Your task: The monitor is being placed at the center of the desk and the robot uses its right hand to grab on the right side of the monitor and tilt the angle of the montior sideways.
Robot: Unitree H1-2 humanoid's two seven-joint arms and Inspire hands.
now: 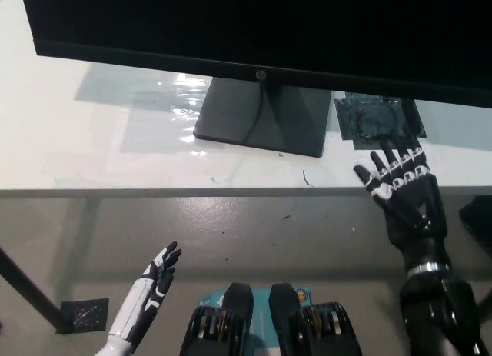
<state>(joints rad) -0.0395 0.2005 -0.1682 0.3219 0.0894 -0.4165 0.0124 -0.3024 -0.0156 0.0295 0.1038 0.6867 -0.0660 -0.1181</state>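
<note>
the monitor (254, 29) stands toward the far side of the white surface (61, 141), its dark screen filling the top of the head view and running out of frame on the right, so its right edge cannot be seen here. it sits on a flat black rectangular base (261, 118) set roughly at the middle of the surface.

the black right hand (403, 191) is raised over the near edge of the surface, right of the base, with its fingers (392, 168) spread apart and holding nothing. the fingertips reach toward a patch of dark tape (379, 119) stuck to the surface under the screen's lower bezel. the hand touches neither the monitor nor the base. the white left hand (151, 287) rests low at the near left, below the surface, fingers loosely extended and empty.

the monitor is likely stiff and moderately heavy, with a smooth bezel and a screen face that would not take pressure well. the sound place to take hold is probably the right rim, fingers behind the casing and thumb on the bezel, not on the panel. a push there should turn it on the stand; if the base is light, it may slide across the smooth surface instead of swivelling.
</note>
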